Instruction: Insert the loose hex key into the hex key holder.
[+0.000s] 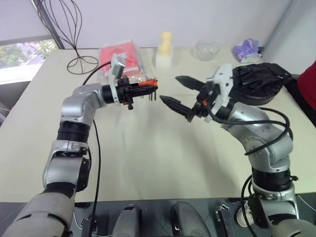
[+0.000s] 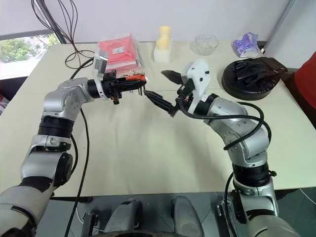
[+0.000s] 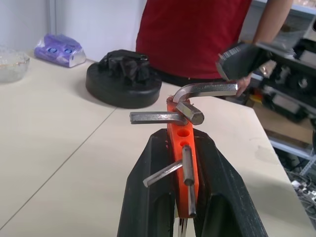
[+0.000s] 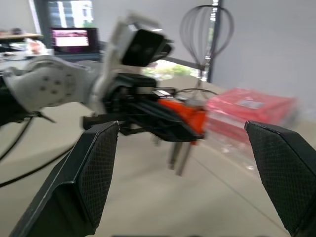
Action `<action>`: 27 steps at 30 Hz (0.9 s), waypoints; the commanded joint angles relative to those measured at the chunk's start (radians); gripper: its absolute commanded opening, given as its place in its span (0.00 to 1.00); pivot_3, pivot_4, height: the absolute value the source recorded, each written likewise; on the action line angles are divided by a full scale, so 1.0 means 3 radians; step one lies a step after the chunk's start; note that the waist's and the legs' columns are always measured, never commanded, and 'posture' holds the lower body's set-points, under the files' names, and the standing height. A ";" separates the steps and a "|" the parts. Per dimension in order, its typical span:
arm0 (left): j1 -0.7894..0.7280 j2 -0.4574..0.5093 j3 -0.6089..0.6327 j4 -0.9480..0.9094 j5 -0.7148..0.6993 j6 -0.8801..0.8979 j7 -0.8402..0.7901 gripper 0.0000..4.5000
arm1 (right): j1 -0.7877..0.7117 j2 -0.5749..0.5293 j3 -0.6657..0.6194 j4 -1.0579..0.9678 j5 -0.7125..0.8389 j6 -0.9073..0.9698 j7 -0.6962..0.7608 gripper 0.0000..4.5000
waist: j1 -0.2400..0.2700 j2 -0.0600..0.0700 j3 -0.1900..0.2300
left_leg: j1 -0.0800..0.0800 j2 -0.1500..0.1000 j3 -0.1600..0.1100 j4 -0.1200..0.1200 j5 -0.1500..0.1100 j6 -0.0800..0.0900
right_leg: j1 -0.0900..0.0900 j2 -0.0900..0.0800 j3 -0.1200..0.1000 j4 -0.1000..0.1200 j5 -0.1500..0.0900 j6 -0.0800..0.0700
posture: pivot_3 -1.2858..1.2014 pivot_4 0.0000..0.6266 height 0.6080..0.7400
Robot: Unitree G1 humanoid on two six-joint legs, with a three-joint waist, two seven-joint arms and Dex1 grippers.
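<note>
Jaws, left: pressed tight on the holder (image 3: 181, 163), one black finger on each flat side of the orange block.
Jaws, right: spread wide, nothing between them.
Left gripper (image 1: 140, 90): held above the table (image 1: 148, 163), pointing sideways toward the right gripper (image 1: 178, 93).
Right gripper: faces the left one from just beside it, tips apart from the block and not touching it.
Holder: sticks out past the left fingertips, clear of the table; in the right wrist view it sits between the two spread fingers (image 4: 96, 168) but farther off, not inside them.
Keys in holder: several grey keys poke out of the block, some sideways, some downward; one bent key (image 3: 207, 90) curves out of the block's far end, another short one (image 3: 190, 112) juts toward the camera just below it.
Open holes: two round empty sockets show on the block's face in the left wrist view.
Loose key: I cannot tell it apart from the others; no separate key lies in the right jaws.
Table top: red package (image 1: 121, 55) behind the left gripper, a pale yellow bottle (image 1: 165, 48), a glass bowl (image 1: 206, 49), a purple packet (image 1: 245, 49), a black round disc (image 2: 252, 76) beyond the right arm.
Person: red shirt (image 3: 195, 34), standing at the table's right edge.
</note>
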 commanded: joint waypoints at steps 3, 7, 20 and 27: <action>0.0248 0.0141 0.0096 -0.0294 -0.0006 0.0088 0.0163 0.00 | 0.0110 -0.0033 -0.0094 -0.0183 0.0061 0.0004 -0.0050 0.93 | 0.0001 0.0000 0.0000 | 0.0000 0.0001 0.0000 0.0000 0.0000 0.0000 | 0.0000 0.0000 0.0000 0.0000 0.0000 0.0000 | 0.52 0.24 1.00; 0.0676 0.0151 0.0143 -0.0535 -0.0096 0.0521 0.0513 0.00 | 0.0218 -0.0075 -0.0085 -0.0246 0.0040 -0.0003 -0.0069 0.93 | 0.0005 0.0000 0.0000 | 0.0000 0.0001 0.0000 0.0000 0.0000 0.0000 | 0.0000 -0.0001 0.0001 0.0001 0.0000 0.0000 | 0.52 0.24 1.00; 0.1124 0.0048 0.0504 -0.0557 -0.0359 0.1579 0.1368 0.86 | 0.0246 0.0053 -0.0027 -0.0117 -0.0043 -0.0129 -0.0167 0.95 | 0.0014 -0.0001 -0.0001 | 0.0000 0.0000 -0.0001 0.0003 0.0000 0.0000 | 0.0001 -0.0003 0.0000 0.0003 0.0000 0.0000 | 0.52 0.24 1.00; 0.1226 0.0447 0.0406 -0.0616 0.0296 0.0721 0.1785 0.99 | 0.0302 0.0044 -0.0037 -0.0114 -0.0072 -0.0122 -0.0178 0.95 | -0.0007 -0.0002 -0.0002 | 0.0008 0.0002 0.0001 -0.0002 0.0003 -0.0005 | 0.0001 -0.0002 0.0006 0.0004 0.0000 0.0000 | 0.52 0.24 1.00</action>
